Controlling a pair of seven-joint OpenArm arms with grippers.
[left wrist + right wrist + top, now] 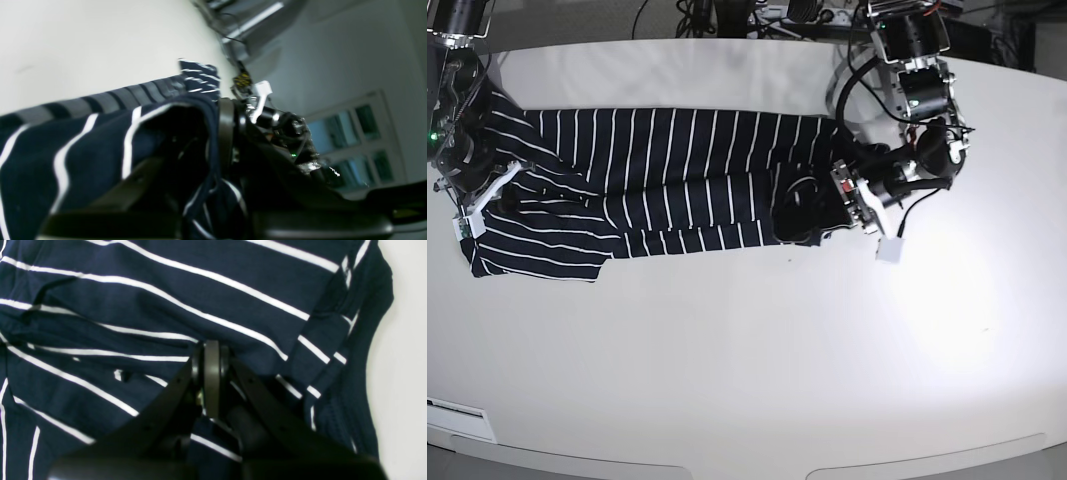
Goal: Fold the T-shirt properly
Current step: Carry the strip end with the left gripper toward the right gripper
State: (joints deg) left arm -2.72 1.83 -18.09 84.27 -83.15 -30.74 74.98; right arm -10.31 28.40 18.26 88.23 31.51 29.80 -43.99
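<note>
A: Any writing to read?
B: None legible. The white bench (757,340) carries the T-shirt (657,170), navy with thin white stripes, stretched lengthwise and partly folded along its near half.
A: And the fingers?
B: Left fingers (827,205) pinch bunched cloth at one end; right fingers (210,350) are clamped on fabric at the other.

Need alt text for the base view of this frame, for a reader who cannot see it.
A navy T-shirt with thin white stripes lies stretched sideways across a white table. The left gripper and the right gripper each grip one end, jaws closed on cloth.
</note>
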